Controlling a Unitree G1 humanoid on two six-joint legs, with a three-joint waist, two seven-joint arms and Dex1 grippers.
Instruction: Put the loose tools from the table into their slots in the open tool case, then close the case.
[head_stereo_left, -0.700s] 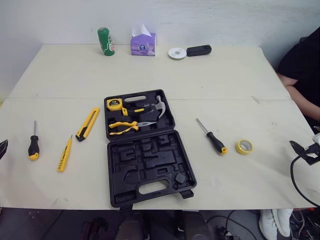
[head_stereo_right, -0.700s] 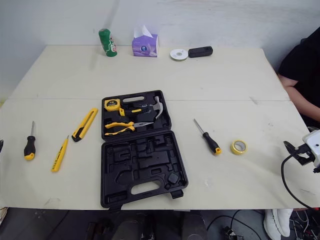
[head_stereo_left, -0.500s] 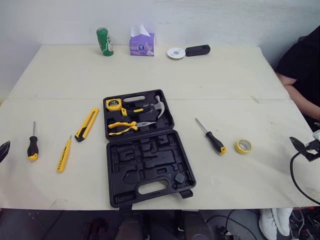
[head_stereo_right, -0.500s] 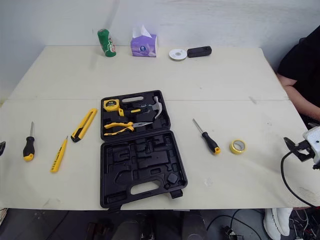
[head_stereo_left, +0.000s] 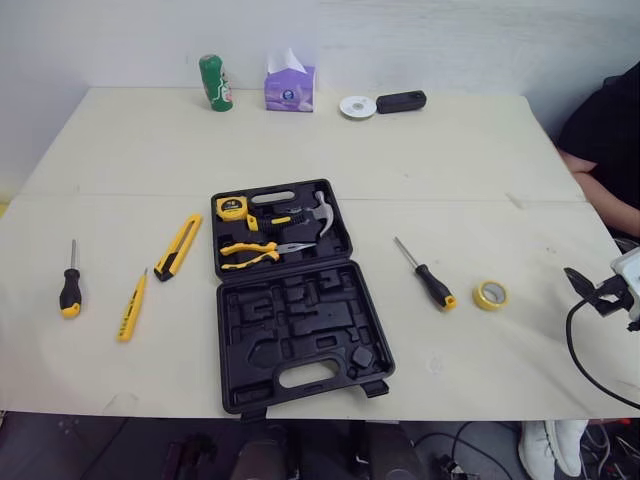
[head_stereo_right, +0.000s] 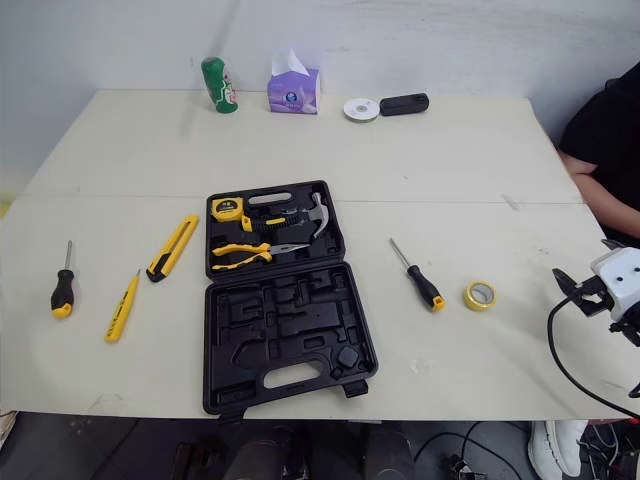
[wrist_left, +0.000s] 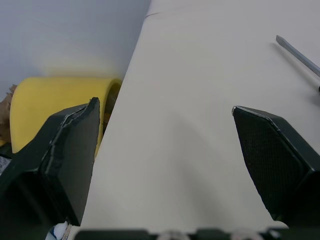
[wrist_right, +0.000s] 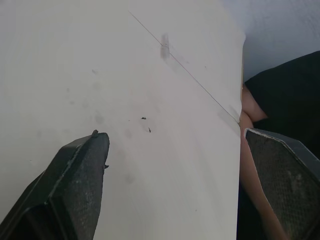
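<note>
The black tool case (head_stereo_left: 300, 322) lies open mid-table; its far half holds a tape measure (head_stereo_left: 231, 208), a hammer (head_stereo_left: 318, 212) and pliers (head_stereo_left: 255, 250), and its near half has bare moulded slots. Loose to its left lie a yellow utility knife (head_stereo_left: 177, 246), a thin yellow tester (head_stereo_left: 130, 306) and a black-handled screwdriver (head_stereo_left: 70, 293). On the case's right lie a second screwdriver (head_stereo_left: 425, 274) and a yellow tape roll (head_stereo_left: 490, 294). My right gripper (head_stereo_left: 585, 288) hovers open at the table's right edge, past the tape roll. My left gripper (wrist_left: 164, 106) is open over the table's left edge, a screwdriver shaft (wrist_left: 300, 55) ahead.
Along the far edge stand a green can (head_stereo_left: 212, 82), a purple tissue box (head_stereo_left: 290, 85), a white disc (head_stereo_left: 357, 106) and a black device (head_stereo_left: 401, 101). A person in a black sleeve (head_stereo_left: 605, 130) sits at the right side. A yellow object (wrist_left: 55, 100) sits below the left edge.
My left gripper's tip has left the head views' left edge. My right gripper has moved slightly in toward the table. The tools lie as before.
</note>
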